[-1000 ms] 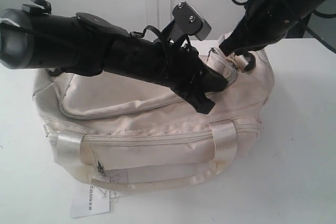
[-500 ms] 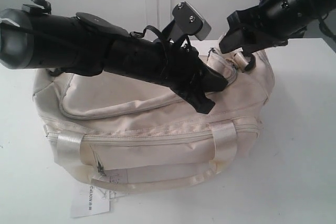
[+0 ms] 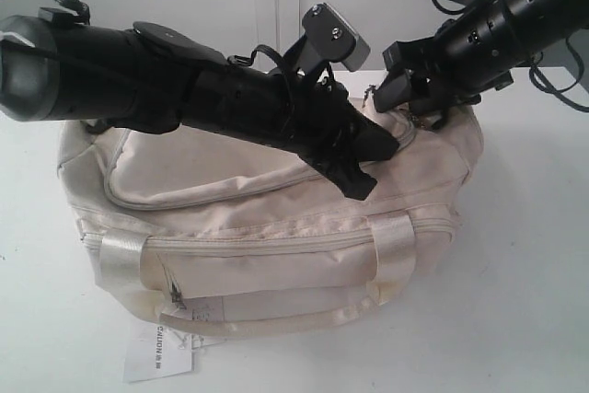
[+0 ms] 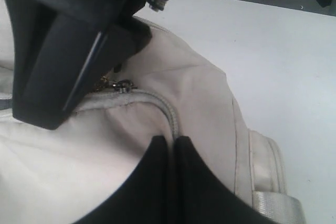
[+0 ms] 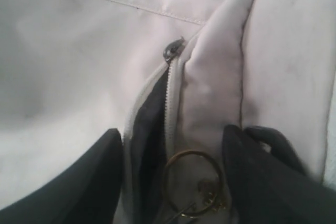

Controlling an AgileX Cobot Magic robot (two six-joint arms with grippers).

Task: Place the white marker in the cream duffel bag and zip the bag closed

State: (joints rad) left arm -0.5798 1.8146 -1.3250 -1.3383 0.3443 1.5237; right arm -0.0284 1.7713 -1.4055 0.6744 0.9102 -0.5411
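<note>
The cream duffel bag [image 3: 276,218] lies on the white table. The white marker is out of view. My left gripper [image 3: 361,172] reaches across the bag's top. In the left wrist view my left gripper [image 4: 171,140] is shut, pinching the bag [image 4: 199,93] right at its grey zipper line [image 4: 170,116]. My right gripper [image 3: 394,73] hovers open just above the bag's right end. Between its spread fingers [image 5: 113,171] lies a brass ring pull [image 5: 191,184], untouched. Beside the ring, a short stretch of zipper [image 5: 169,98] gapes on dark lining.
A white paper tag [image 3: 158,352] sticks out under the bag's front. A shiny cream handle [image 3: 276,321] lies along the bag's front side. The right gripper's black body [image 4: 68,51] looms close in the left wrist view. Bare white table [image 3: 534,273] extends to the right.
My right gripper has opened and stays close above the bag's right end. The left arm and the bag have stayed still.
</note>
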